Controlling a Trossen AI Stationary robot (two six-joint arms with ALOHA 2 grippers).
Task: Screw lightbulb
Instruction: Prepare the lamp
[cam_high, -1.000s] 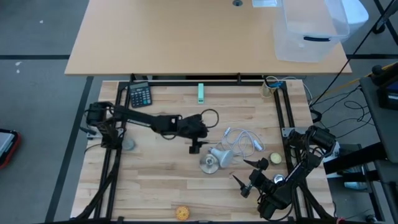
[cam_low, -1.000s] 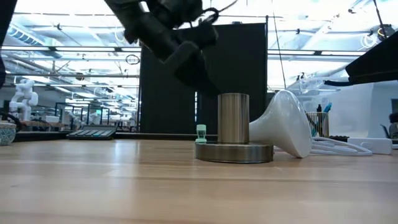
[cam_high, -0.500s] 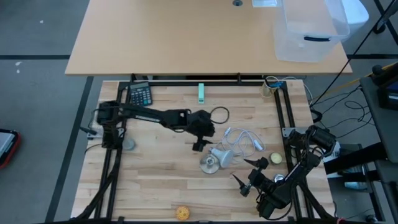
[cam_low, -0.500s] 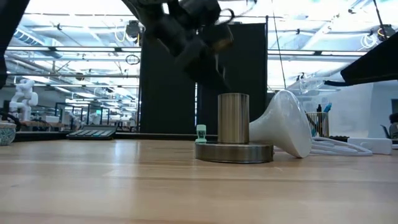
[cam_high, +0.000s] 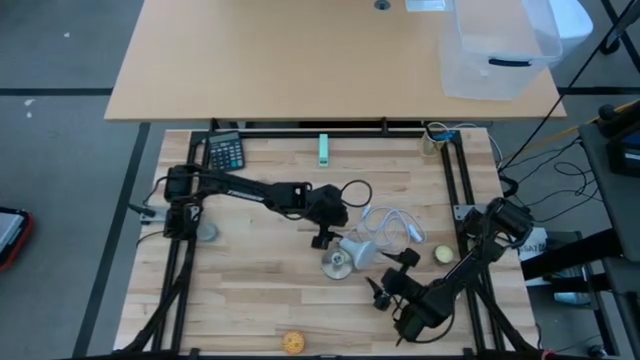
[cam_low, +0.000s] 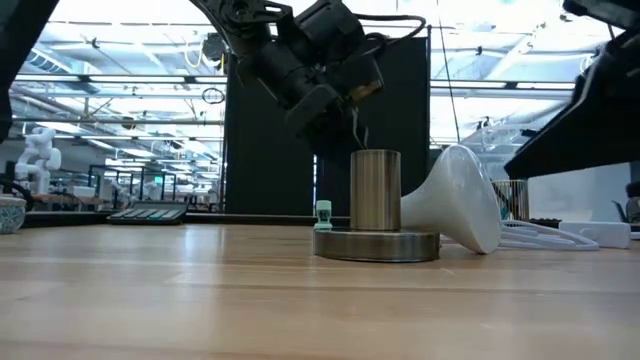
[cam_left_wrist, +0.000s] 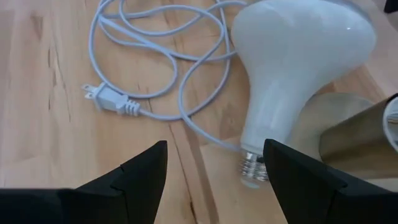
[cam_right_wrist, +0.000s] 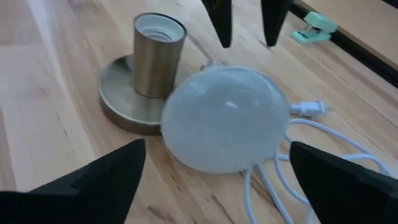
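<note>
The white lightbulb (cam_high: 358, 250) lies on its side on the wooden table, its screw base (cam_left_wrist: 254, 173) next to the disc of a brass lamp socket (cam_high: 337, 263). My left gripper (cam_high: 320, 238) is open and hovers just left of the bulb; in its wrist view (cam_left_wrist: 214, 180) the fingers stand either side of the screw base, above it. My right gripper (cam_high: 390, 274) is open and empty, near-right of the bulb; its wrist view (cam_right_wrist: 221, 186) faces the globe (cam_right_wrist: 224, 118). The low view shows the socket (cam_low: 375, 205) upright with the bulb (cam_low: 460, 200) behind it.
A white cord with plug (cam_high: 395, 225) lies coiled just beyond the bulb. A small round container with a flat yellowish top (cam_high: 443, 255) is right of it, an orange ball (cam_high: 292, 342) near the front edge. A calculator (cam_high: 225, 152) and a green clip (cam_high: 324, 150) sit at the far edge.
My left gripper has moved toward the table's right, closing on the bulb and socket, and has come a little lower. My right gripper has moved toward the table's left, nearer the bulb. The bulb and socket have stayed put.
</note>
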